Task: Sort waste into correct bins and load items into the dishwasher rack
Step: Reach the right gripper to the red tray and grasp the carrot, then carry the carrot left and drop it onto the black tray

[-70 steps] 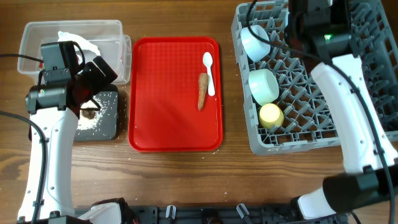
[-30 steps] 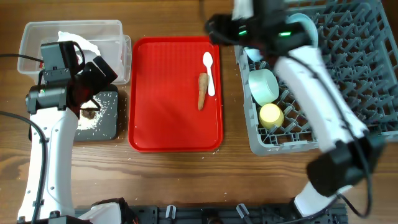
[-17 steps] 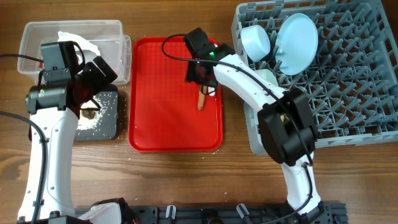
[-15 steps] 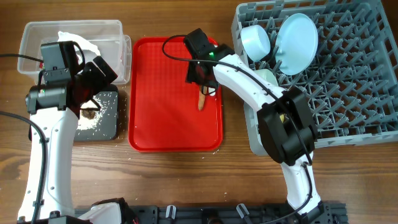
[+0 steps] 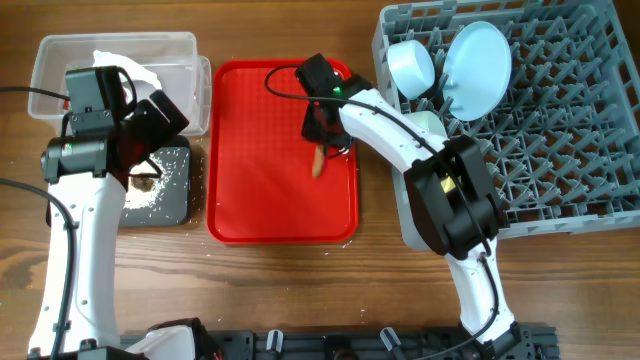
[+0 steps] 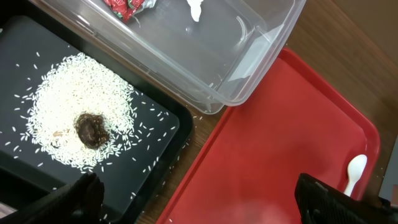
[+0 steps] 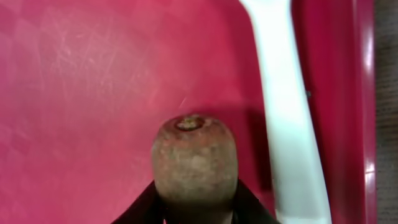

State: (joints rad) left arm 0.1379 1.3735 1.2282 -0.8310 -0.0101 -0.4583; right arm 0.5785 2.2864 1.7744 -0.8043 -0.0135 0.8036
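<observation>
My right gripper (image 5: 322, 128) is down on the flat red tray (image 5: 260, 180) and shut on the brown carrot-shaped stick (image 5: 317, 162). In the right wrist view the stick's blunt end (image 7: 194, 158) sticks out between my fingers (image 7: 140, 208), with the white spoon (image 7: 286, 112) lying just to its right. My left gripper (image 5: 158, 118) hangs open and empty over the black tray (image 5: 172, 205), which holds rice grains (image 6: 74, 112) and a dark food lump (image 6: 90, 129). The clear tub (image 6: 249, 68) holds the red wrapper (image 6: 127, 6) and white tissue (image 5: 115, 62).
The grey rack (image 5: 560, 150) at the right holds the blue plate (image 5: 478, 70) and a bowl (image 5: 410, 65); a second bowl (image 5: 432, 125) shows partly behind my right arm, which hides the yellow cup. Loose rice grains lie between the black tray and the red tray.
My right arm has swung from the rack, leaving the plate there, to the red tray and closed on the brown stick, which has shifted slightly left. The left arm has not moved.
</observation>
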